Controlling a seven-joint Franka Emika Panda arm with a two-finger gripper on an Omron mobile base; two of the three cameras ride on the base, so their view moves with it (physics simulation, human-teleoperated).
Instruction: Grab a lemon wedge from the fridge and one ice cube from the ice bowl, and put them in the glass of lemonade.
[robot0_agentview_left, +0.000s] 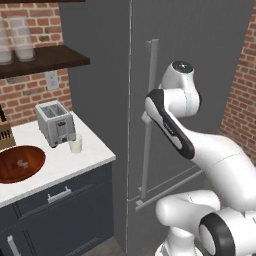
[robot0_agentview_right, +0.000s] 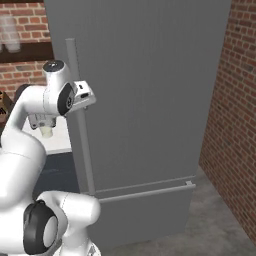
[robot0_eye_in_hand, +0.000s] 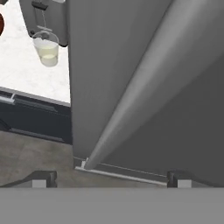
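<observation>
Brick-walled kitchen: one tall dark grey fridge (robot0_agentview_left: 200, 60), door closed, with one pale vertical bar handle (robot0_agentview_left: 148, 120). Left, one white counter (robot0_agentview_left: 55, 162) bears one reddish-brown ice bowl (robot0_agentview_left: 20, 162), one toaster (robot0_agentview_left: 54, 122), one glass of lemonade (robot0_agentview_left: 75, 144). Gripper (robot0_eye_in_hand: 111, 178) released, jaws spread at the handle.

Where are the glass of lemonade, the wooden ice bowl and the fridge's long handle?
glass of lemonade (robot0_agentview_left: 75, 144), left base view, on its pale liquid.
ice bowl (robot0_agentview_left: 20, 163), left base view, on its reddish-brown inside.
fridge handle (robot0_agentview_right: 79, 130), right base view, on the middle of the vertical bar.
</observation>
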